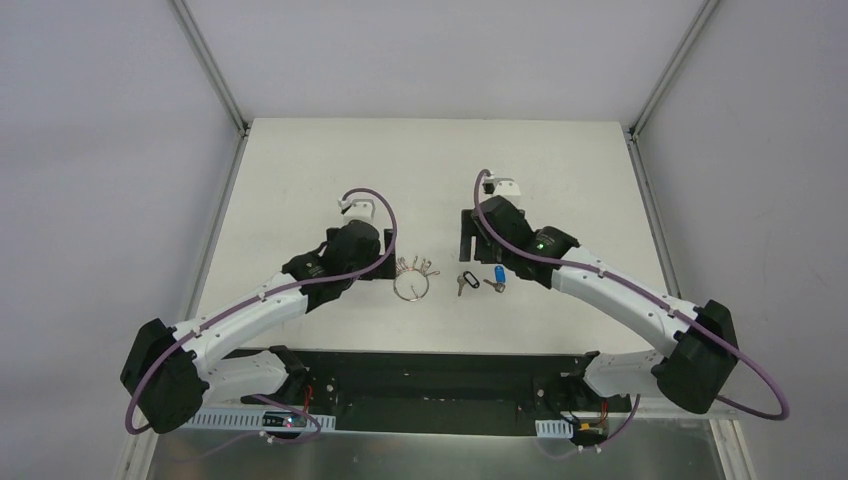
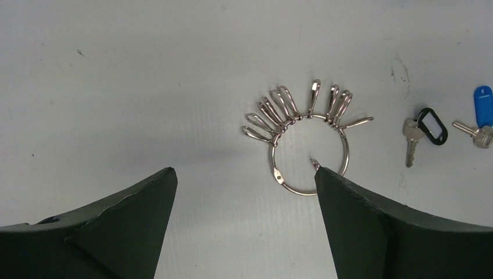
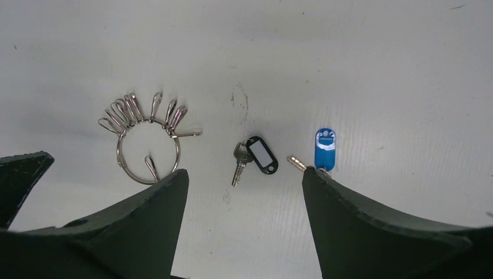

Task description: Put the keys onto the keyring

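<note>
We see the thin silver wire keyring (image 2: 274,163) lying flat on the white tabletop (image 1: 300,180), between the two arms. It carries a row of small silver metal clips (image 2: 290,104), spread like a fan along its far side, and one more clip points into its middle.

The left hand (image 2: 245,171) is well above the table, beside the ring, with its fingers spread wide and nothing between them. One fingertip looks just at the ring's edge, but it does not touch.

The two keys lie on the tabletop beside the ring, apart from it. These are the small metal key with a black plastic tag (image 3: 261,155) and the key with a bright blue plastic tag (image 3: 325,148). The right hand (image 3: 245,172) is also spread and holds nothing. The black key lies between its fingers, and one finger partly hides the blue key.
</note>
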You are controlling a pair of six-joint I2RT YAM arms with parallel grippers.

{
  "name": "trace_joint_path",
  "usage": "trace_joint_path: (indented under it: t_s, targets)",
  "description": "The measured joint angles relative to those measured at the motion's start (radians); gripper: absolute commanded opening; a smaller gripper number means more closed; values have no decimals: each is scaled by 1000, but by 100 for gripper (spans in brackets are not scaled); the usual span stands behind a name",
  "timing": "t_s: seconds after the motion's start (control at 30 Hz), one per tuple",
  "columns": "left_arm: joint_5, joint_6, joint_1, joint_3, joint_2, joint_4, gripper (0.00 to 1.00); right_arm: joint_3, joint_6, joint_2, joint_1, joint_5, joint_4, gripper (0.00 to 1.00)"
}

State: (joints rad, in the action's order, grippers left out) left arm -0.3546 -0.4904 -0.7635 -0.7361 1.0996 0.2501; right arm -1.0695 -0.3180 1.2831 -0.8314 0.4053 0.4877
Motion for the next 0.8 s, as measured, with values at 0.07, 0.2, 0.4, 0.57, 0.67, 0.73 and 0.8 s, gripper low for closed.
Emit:
trace_joint_path:
  t_s: [0.07, 0.2, 0.4, 0.57, 0.67, 0.73, 0.8]
  targets:
    - [17, -26, 21, 21, 0, 0, 85, 20, -15, 17, -7, -25, -13, 70]
    - [41, -58, 32, 53, 0, 2, 82, 49, -52, 57, -17, -71, -47, 66]
    - [51, -90, 46, 85, -23, 3, 82, 62, -65, 130, -34, -139, -122, 61]
    - [61, -97, 52, 97, -51, 7, 83, 68, 26, 189, -47, -197, -177, 60]
    - [68, -97, 52, 98, -67, 13, 83, 68, 106, 208, -49, -225, -199, 58]
    - [71, -97, 52, 100, -80, 16, 83, 69, 167, 218, -51, -243, -215, 57]
    - [78, -97, 52, 104, -92, 17, 83, 79, 227, 219, -52, -267, -239, 59]
